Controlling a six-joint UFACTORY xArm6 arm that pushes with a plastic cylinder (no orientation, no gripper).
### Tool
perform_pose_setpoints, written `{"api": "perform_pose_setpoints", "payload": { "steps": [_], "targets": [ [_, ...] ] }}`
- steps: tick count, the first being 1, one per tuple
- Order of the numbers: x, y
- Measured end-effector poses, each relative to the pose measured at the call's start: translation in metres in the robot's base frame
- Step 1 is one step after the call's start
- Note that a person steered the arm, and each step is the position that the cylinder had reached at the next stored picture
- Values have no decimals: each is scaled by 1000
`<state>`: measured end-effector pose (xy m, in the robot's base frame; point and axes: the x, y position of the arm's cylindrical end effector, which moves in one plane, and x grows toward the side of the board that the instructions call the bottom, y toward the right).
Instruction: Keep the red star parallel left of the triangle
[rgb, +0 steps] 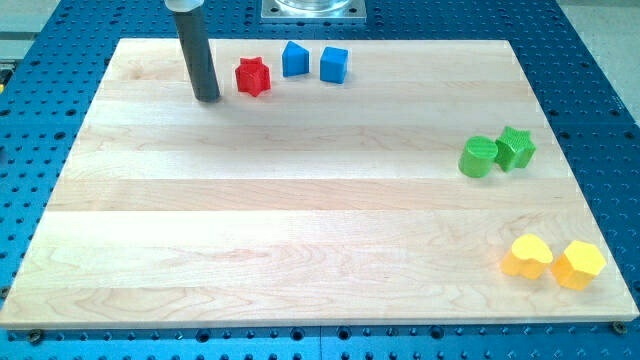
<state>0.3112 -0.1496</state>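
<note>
1. Your tool, a bare rod that grasps nothing, stands on the desk near its top-left corner.
2. The red star lies just right of it, apart.
3. The blue triangle sits just right of the star.

From my remote station I see 2 arm elements only: part of a pale mount and, fixed to it, the straight dark grey rod, reaching down from near the view's top edge at upper left. It stands close to upright, with a slight lean toward the view's right as it descends. Its upper end meets the pale mount, which is cut off by the frame. My tip sits down at board level, its round end face not visible. No joints or links show.
</note>
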Motion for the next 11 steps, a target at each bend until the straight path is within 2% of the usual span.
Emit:
{"api": "perform_pose_setpoints", "payload": {
  "steps": [2, 3, 4, 5, 6, 7, 8, 9, 10, 11],
  "targets": [
    [-16, -32],
    [17, -38],
    [50, 8],
    [48, 68],
    [13, 40],
    [2, 38],
    [19, 42],
    [11, 63],
    [-22, 44],
    [-27, 39]
  ]
}}
